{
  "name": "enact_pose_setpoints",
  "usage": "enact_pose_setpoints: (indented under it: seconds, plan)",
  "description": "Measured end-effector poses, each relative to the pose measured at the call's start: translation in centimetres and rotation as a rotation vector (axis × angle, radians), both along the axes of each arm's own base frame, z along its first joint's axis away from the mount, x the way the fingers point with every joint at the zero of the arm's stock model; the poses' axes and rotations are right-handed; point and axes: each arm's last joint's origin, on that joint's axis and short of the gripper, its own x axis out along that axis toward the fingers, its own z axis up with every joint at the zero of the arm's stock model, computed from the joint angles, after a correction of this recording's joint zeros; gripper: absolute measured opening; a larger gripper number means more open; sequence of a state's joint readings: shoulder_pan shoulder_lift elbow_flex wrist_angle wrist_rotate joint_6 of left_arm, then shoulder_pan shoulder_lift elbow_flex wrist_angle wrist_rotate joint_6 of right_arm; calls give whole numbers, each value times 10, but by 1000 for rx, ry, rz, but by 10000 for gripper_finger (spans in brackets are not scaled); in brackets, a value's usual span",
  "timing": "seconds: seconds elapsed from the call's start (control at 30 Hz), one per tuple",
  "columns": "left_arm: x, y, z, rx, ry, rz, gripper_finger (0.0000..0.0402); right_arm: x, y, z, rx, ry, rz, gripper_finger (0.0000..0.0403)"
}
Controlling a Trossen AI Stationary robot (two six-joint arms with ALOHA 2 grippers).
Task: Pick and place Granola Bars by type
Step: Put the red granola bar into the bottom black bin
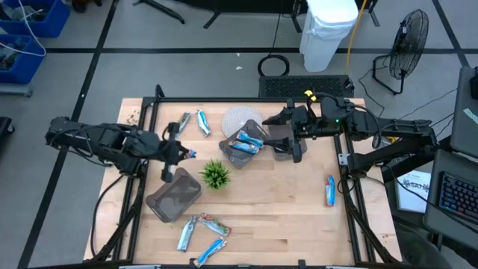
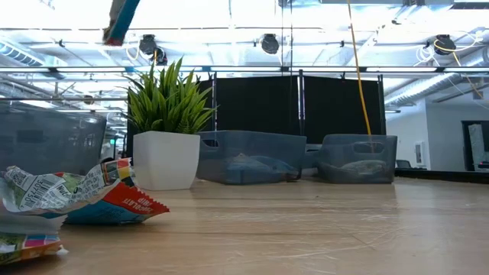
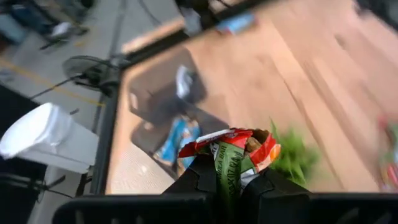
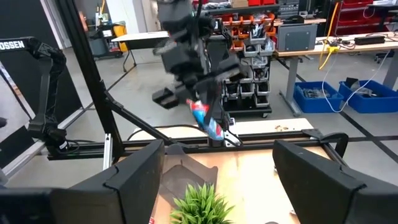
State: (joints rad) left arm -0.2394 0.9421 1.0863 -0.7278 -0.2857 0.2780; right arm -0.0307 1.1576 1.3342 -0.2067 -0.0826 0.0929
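Observation:
My left gripper (image 1: 178,153) hovers over the table's left half, between the far-left bars and the plant, shut on one granola bar (image 3: 227,151) with a red, green and blue wrapper. The right wrist view shows that bar (image 4: 208,121) hanging high above the table. My right gripper (image 1: 293,146) is open over the right grey tray (image 1: 279,149), its fingers (image 4: 134,180) wide apart. Blue bars lie in the middle tray (image 1: 244,146). Loose bars lie flat at the far left (image 1: 202,122), the right edge (image 1: 329,190) and the near edge (image 1: 200,228). My left gripper pinches the granola bar between its two fingers, part-way along the wrapper (image 3: 226,167). The crumpled red end (image 3: 214,140) sticks out past the fingertips. The fingers come from above, and the bar is lifted clear, slanting down below them (image 4: 219,132).
A small green plant (image 1: 216,174) in a white pot stands mid-table. A third grey tray (image 1: 173,198) sits near the left. A round white mesh piece (image 1: 240,118) lies by the far edge. Crumpled wrappers (image 2: 76,195) lie close to the low camera. Bare wood shows in the near right part.

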Motion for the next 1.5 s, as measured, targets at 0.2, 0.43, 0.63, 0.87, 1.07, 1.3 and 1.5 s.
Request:
enact_pose_setpoints:
  seconds: [0.2,0.43,0.63,0.87,1.07,1.3,1.5]
  plan:
    - [-7,0,-13,50,180,-125,23,0,0,0,0,0,0,288]
    - [-16,-2,-27,103,370,-195,23,0,0,0,0,0,-2,288]
    - [3,-13,-44,151,491,-256,23,0,0,0,-1,1,-2,288]
    - [27,-32,-69,154,627,-312,22,0,0,0,-1,1,-2,288]
    - [37,-48,-77,98,617,-312,22,0,0,0,-1,1,-2,288]
    - [35,-56,-101,33,633,-286,22,0,0,-1,0,9,-3,288]
    - [30,-65,-124,8,621,-300,22,0,0,-1,-1,9,-2,288]
